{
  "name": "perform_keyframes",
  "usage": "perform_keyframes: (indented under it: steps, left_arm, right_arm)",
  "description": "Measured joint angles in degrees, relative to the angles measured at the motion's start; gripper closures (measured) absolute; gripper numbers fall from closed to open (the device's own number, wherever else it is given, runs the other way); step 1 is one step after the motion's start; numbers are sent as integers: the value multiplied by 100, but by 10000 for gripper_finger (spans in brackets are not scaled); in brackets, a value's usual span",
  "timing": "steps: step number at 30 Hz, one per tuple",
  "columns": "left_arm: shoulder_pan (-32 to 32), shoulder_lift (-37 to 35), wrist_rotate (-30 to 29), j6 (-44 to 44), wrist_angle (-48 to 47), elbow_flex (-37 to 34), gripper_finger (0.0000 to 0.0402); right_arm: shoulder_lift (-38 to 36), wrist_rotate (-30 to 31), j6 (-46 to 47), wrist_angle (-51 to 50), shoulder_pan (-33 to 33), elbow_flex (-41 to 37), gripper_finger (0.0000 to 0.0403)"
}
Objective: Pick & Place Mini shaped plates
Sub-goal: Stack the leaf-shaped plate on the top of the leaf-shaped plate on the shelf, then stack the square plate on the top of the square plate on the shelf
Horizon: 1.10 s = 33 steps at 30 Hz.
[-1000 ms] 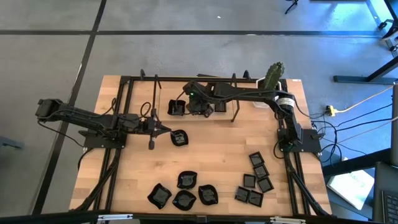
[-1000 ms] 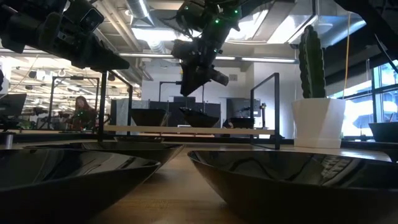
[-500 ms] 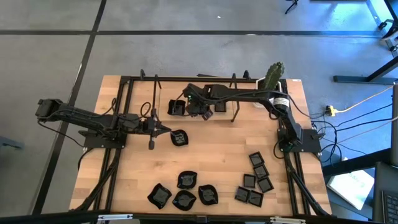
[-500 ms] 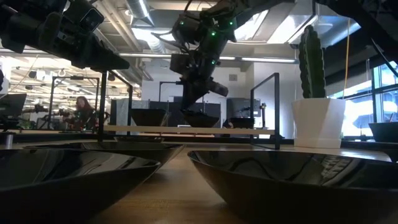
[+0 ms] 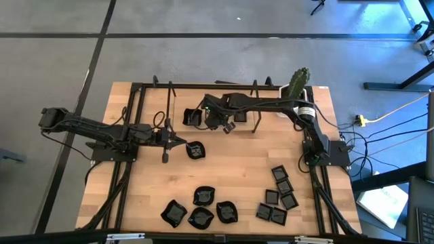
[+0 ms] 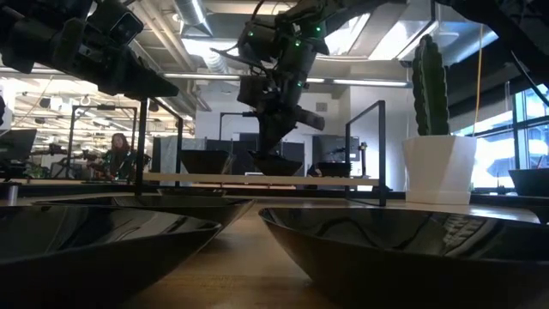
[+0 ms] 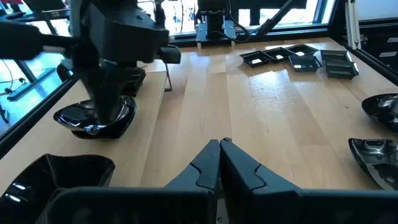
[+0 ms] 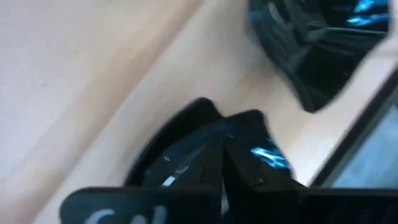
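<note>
Pale wood worktop [image 5: 230,176], smooth grain, black tube frame round it. Your right tool [image 6: 273,148] is down at the far edge, fingers pressed together over a glossy black wavy-rimmed dish [image 7: 96,118]; contact with the rim not clear (right wrist view is smeared). Left tool [image 7: 219,147] is pinched closed on nothing, hovering left of centre beside another wavy dish [image 5: 195,150]. Near edge: cluster of rounded dishes [image 5: 201,209], and square dishes [image 5: 279,196] toward the right. White pot with cactus [image 6: 438,169] sits at the far right corner.
</note>
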Motion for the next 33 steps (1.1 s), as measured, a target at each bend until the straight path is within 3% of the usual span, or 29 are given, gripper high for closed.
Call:
perform_keyframes:
  steps: [5, 12, 22, 33]
  left_arm:
    - [-2, 0, -2, 2, 0, 0, 397]
    - [-1, -1, 0, 0, -17, 0, 394]
    - [-2, -2, -2, 4, -122, 0, 397]
    - [-1, 0, -2, 38, -125, 0, 397]
  right_arm:
    - [-28, -150, 142, 97, -8, 328, 394]
    - [63, -30, 490, 1011, -311, 380, 396]
    - [572, -48, 514, 808, -505, 367, 396]
    - [440, 210, 636, 578, -342, 365, 394]
